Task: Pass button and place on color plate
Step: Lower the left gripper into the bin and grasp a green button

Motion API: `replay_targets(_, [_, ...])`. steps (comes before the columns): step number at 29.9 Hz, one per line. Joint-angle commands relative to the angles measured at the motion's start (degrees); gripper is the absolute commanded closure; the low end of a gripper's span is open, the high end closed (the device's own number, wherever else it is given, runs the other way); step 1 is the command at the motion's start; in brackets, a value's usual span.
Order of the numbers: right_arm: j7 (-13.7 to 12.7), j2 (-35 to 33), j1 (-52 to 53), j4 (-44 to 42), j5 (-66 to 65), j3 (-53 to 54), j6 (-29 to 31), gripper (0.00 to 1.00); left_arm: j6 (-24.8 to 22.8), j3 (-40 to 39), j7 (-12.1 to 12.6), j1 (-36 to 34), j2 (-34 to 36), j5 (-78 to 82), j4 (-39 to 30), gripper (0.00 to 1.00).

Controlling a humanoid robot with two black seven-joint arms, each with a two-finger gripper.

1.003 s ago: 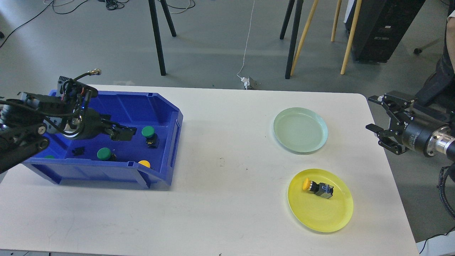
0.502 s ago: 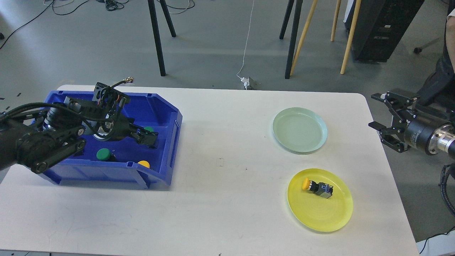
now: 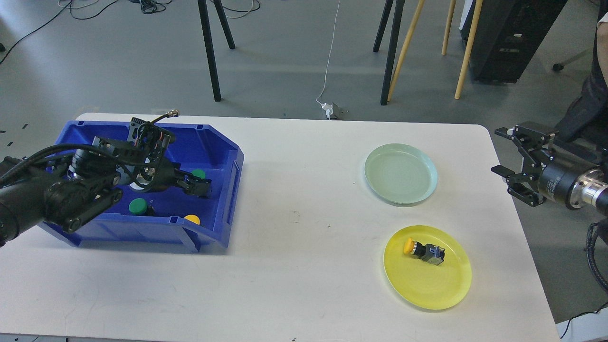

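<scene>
My left gripper (image 3: 200,186) is down inside the blue bin (image 3: 228,209), right at a green button (image 3: 198,174) that it partly hides. Its fingers are dark and I cannot tell them apart. A second green button (image 3: 138,205) and a yellow button (image 3: 192,219) lie near the bin's front wall. Another yellow button with a black body (image 3: 424,251) lies on the yellow plate (image 3: 427,289) at the front right. The pale green plate (image 3: 401,173) behind it is empty. My right gripper (image 3: 498,149) is open and empty, hovering off the table's right edge.
The white table (image 3: 304,266) carries the bin at the left and both plates at the right. Chair and easel legs, a cable and a black cabinet stand on the floor behind the table.
My left gripper has moved slightly to the right and down inside the bin, from just left of the green button at the right to the button itself. The right arm has barely shifted.
</scene>
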Motion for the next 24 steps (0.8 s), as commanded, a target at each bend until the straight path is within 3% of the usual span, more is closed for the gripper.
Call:
replay_targets(1, [0.1,0.1,0.1,0.0,-0.2,-0.1,0.0,0.16,0.9,0.0,-0.6,0.2,-0.3,-0.1,0.9,0.16])
replay_targets(4, [0.1,0.2,0.0,-0.1,-0.3,-0.1,-0.1,0.16,0.9,0.0,-0.6,0.2,-0.2,-0.2,0.9,0.23])
replay_targets(8, [0.1,0.2,0.1,-0.1,-0.5,-0.1,-0.4,0.16,0.6,0.0,-0.6,0.2,-0.2,-0.2,0.9,0.44])
replay_targets(15, [0.1,0.2,0.0,-0.9,-0.7,-0.1,-0.4,0.16,0.3,0.0,-0.6,0.2,-0.3,-0.2,0.7,0.6])
replay_targets(21, [0.1,0.4,0.1,-2.7,-0.7,-0.1,-0.4,0.16,0.2,-0.7,-0.7,-0.6,1.4,-0.6,-1.5,0.63])
replay_targets(24, [0.0,2.2,0.3,-5.3,-0.7,-0.2,-0.4,0.16,-0.4,-1.1,-1.1,-1.8,7.2,-0.9,-5.5,0.62])
